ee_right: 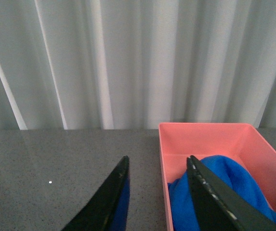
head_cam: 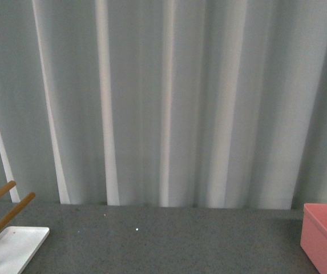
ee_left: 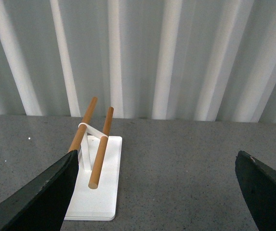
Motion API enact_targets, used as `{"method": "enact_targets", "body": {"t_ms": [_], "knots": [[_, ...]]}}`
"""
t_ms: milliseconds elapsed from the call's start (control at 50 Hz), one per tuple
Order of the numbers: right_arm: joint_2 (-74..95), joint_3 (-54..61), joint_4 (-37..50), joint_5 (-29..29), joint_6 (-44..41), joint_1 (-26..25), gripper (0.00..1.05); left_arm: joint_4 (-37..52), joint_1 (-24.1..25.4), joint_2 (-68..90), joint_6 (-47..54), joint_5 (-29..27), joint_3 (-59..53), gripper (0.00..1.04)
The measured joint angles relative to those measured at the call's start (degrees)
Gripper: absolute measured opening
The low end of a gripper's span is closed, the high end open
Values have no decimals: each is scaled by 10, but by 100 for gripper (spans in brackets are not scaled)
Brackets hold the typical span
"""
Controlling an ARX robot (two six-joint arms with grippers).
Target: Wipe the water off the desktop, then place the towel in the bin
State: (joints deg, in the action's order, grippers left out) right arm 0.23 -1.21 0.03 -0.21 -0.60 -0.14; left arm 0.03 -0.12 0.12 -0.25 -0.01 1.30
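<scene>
Front view: the desktop runs across the lower frame with a pale curtain behind it. The rack, white base with wooden bars, sits at about 8 o'clock; a corner of the bin shows at about 4 o'clock. Neither arm appears in this view. Left wrist view: the left gripper has its fingers spread wide apart with nothing between them, and the rack stands on the desktop beyond them. Right wrist view: the right gripper has its fingers parted by a moderate gap over the near wall of the bin. The towel lies bunched inside the bin; a strip of blue also shows along the other finger's inner edge. Whether that gripper grips the cloth cannot be determined.
</scene>
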Motion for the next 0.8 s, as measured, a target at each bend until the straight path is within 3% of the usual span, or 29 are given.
{"method": "enact_targets", "body": {"t_ms": [340, 800], "knots": [[0, 0, 0, 0, 0, 0, 99, 0, 0, 0, 0, 0, 0, 98], [0, 0, 0, 0, 0, 0, 98, 0, 0, 0, 0, 0, 0, 98]]}}
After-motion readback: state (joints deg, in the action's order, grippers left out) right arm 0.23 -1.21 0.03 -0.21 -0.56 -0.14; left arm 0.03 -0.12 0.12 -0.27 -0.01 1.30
